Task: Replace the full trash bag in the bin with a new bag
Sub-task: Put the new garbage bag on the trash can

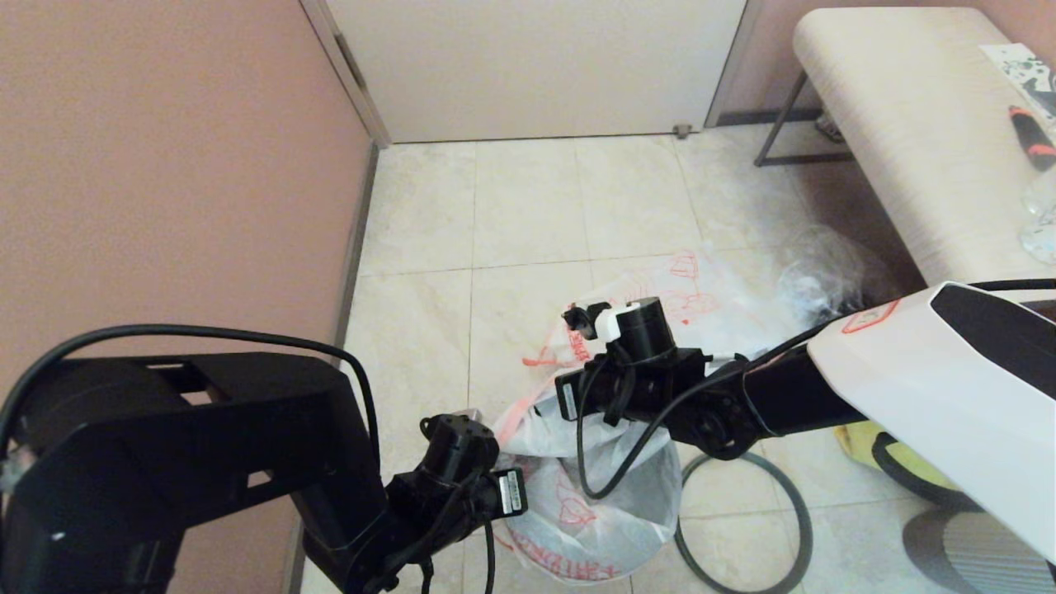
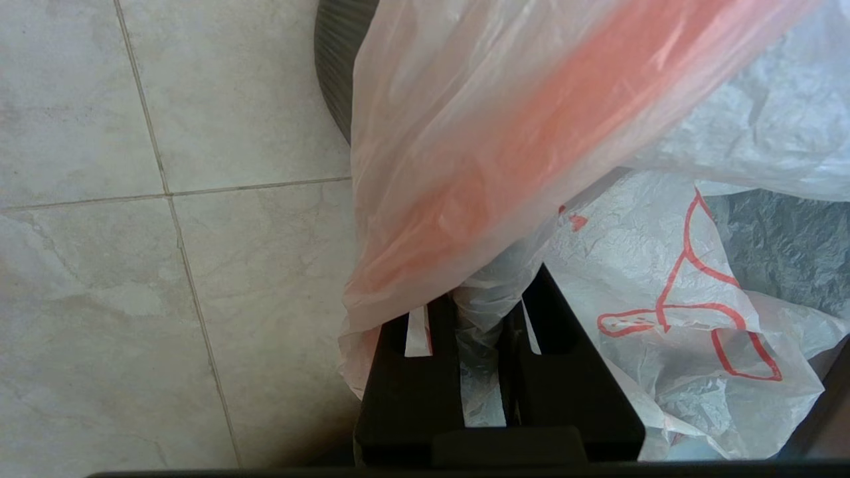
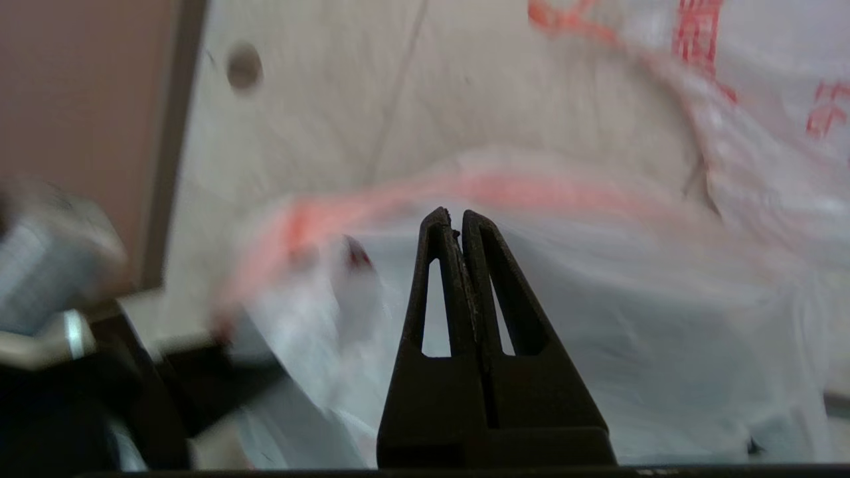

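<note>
New bag [image 1: 577, 503]: draped inside the bin [image 2: 339, 60].
Left gripper [image 2: 488, 312]: at the bin's rim, clamped on the bag's edge.
Right gripper [image 3: 459, 222]: above the bin, fingers together, empty.

New bag [image 2: 505, 133]: thin crinkled plastic film, translucent white, glossy orange-red print, pinched in left hand [image 2: 488, 332]. Hand fingers [image 2: 412, 372]: matt black plastic. Bin [image 2: 335, 60] beside hand: dark ribbed wall. Floor [image 2: 99, 265]: smooth glossy cream tile.
</note>
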You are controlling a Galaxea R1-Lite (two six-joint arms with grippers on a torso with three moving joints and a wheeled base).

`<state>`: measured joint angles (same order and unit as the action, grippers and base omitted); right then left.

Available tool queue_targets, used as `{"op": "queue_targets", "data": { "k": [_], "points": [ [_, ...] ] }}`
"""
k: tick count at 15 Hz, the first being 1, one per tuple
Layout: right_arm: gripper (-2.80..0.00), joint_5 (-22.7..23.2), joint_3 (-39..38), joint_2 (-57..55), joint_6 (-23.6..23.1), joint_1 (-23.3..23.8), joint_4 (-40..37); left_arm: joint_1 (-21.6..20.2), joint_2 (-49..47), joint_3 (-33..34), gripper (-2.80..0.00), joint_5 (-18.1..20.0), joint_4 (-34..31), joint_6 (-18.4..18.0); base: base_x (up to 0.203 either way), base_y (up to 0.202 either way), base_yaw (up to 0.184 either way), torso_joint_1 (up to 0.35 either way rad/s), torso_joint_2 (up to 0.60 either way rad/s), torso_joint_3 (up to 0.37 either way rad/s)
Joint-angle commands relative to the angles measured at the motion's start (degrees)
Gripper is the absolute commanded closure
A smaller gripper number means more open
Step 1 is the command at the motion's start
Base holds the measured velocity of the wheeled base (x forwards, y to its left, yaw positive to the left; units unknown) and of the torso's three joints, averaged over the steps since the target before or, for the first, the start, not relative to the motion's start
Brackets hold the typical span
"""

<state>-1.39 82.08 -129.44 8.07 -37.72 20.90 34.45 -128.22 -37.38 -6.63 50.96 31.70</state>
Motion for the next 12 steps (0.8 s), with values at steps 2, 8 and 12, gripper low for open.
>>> {"op": "queue_targets", "data": {
  "k": [2,8,12],
  "points": [
    [0.0,0.4,-1.0,-0.4,-1.2,0.9,-1.0,0.0,0.0,0.0,0.0,0.0,0.3,0.2,0.0,0.0,0.0,0.0,0.0,0.0],
    [0.0,4.5,3.0,-6.7,-3.2,1.7,-1.4,0.0,0.2,0.3,0.0,0.0,0.2,0.0,0.0,0.0,0.0,0.0,0.0,0.0],
    [0.0,4.6,5.7,-8.0,-3.8,0.9,-1.4,0.1,0.2,0.4,0.0,0.0,0.2,0.0,0.0,0.0,0.0,0.0,0.0,0.0]
  ]
}}
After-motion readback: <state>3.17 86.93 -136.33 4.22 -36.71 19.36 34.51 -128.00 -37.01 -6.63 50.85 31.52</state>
